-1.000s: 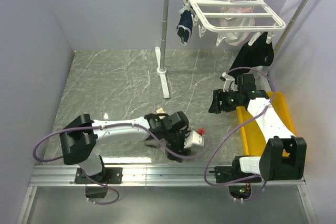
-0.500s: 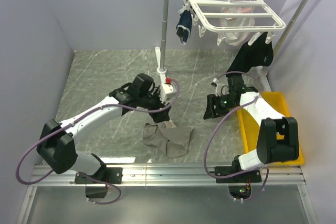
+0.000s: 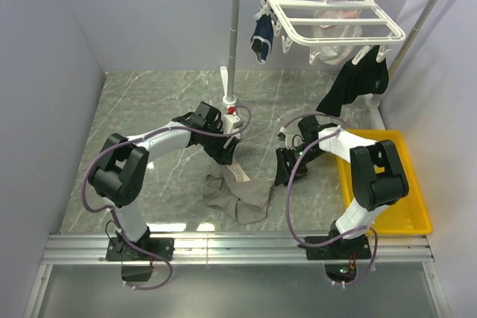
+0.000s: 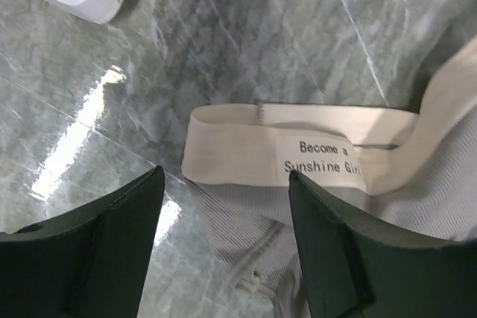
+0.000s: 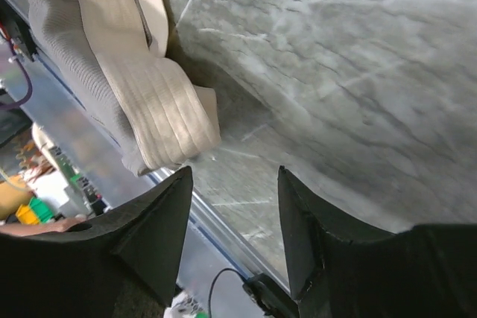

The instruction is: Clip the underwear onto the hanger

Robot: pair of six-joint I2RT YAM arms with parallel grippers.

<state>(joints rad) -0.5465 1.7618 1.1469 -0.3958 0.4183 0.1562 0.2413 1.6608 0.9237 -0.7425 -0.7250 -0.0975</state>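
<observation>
Grey marble bench (image 3: pixel 149 109) bears underwear (image 3: pixel 240 199), likely limp and light; left pincer (image 4: pixel 223 176) and right pincer (image 5: pixel 235 173) gape; grip the firmer waistband (image 4: pixel 246 147).

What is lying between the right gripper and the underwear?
Only bare marble table separates the right gripper from the underwear, shown in the right wrist view.

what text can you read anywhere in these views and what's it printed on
"Become a": upper printed line on the beige waistband of the underwear, left wrist view.
"Sunshine Gir": the line below it; its end is hidden where the band folds.
Right wrist view: a few letters on the same band, cut off at the frame edge, unreadable.
Top view: nothing legible.
</observation>
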